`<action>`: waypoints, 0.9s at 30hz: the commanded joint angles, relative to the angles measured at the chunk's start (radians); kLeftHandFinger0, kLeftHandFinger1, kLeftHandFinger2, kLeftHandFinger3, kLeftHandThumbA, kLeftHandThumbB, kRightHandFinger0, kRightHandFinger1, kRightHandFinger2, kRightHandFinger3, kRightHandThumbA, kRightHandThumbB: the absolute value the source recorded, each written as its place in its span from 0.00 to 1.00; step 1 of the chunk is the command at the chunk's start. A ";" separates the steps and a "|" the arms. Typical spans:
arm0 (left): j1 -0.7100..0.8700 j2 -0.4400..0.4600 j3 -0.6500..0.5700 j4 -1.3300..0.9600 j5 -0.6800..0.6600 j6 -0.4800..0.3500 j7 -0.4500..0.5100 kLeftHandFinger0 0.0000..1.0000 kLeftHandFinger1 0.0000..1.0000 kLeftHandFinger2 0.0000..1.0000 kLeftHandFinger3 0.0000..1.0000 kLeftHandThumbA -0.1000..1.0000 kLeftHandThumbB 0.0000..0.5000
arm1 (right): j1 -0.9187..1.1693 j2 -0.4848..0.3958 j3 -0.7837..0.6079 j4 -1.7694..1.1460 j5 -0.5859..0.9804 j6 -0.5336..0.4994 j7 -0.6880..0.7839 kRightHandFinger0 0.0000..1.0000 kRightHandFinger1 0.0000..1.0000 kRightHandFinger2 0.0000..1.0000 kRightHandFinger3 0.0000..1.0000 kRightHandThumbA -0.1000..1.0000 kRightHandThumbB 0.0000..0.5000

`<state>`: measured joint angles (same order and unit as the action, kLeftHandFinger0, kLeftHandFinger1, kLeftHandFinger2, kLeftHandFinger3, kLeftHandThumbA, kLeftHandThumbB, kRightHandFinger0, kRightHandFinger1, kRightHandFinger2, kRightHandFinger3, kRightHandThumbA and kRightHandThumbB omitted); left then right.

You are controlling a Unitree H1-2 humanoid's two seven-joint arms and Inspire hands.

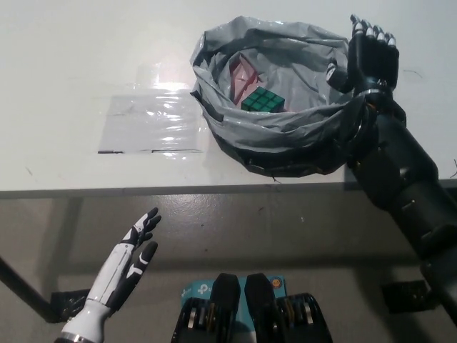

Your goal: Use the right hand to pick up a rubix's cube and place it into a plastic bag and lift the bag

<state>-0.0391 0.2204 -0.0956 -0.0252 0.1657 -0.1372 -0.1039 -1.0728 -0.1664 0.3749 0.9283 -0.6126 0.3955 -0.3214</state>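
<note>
Near the front edge of the white table [86, 64], toward its right side, a grey plastic bag [285, 132] sits open-mouthed, and a cube [262, 101] with its green face up lies inside on the bottom. At the bag's right rim the black right hand [368, 57] has its fingers open. Below the table edge at the lower left, the white left hand [136, 246] rests with fingers spread, holding nothing; a clear taped sheet [150, 121] lies left of the bag.
</note>
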 commanded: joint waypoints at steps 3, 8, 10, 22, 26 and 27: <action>-0.007 0.008 0.003 -0.032 0.005 0.009 -0.008 1.00 1.00 1.00 1.00 1.00 0.40 | -0.040 -0.011 -0.024 -0.063 -0.009 -0.041 -0.062 1.00 1.00 1.00 1.00 0.55 1.00; -0.011 0.005 0.003 -0.030 -0.001 0.008 -0.009 1.00 1.00 1.00 1.00 1.00 0.38 | -0.026 -0.014 -0.048 -0.091 0.013 -0.087 -0.067 1.00 1.00 1.00 1.00 0.57 1.00; -0.010 0.005 0.003 -0.034 0.002 0.011 -0.008 1.00 1.00 1.00 1.00 1.00 0.38 | -0.028 -0.020 -0.054 -0.095 0.014 -0.073 -0.044 1.00 1.00 1.00 1.00 0.57 1.00; -0.008 0.008 0.004 -0.025 -0.006 -0.006 -0.010 1.00 1.00 1.00 1.00 1.00 0.37 | -0.059 -0.057 -0.064 0.065 0.053 -0.032 0.065 1.00 1.00 1.00 1.00 0.60 1.00; -0.007 0.008 0.004 -0.019 -0.005 -0.014 -0.007 1.00 1.00 1.00 1.00 1.00 0.38 | -0.077 -0.069 -0.071 0.145 0.071 -0.045 0.094 1.00 1.00 1.00 1.00 0.62 1.00; -0.007 0.008 0.004 -0.017 -0.004 -0.016 -0.006 1.00 1.00 1.00 1.00 1.00 0.38 | -0.081 -0.074 -0.078 0.175 0.083 -0.054 0.101 1.00 1.00 1.00 1.00 0.62 1.00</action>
<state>-0.0390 0.2205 -0.0960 -0.0262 0.1657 -0.1307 -0.1039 -1.0666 -0.2075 0.3239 1.0468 -0.5740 0.3685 -0.2678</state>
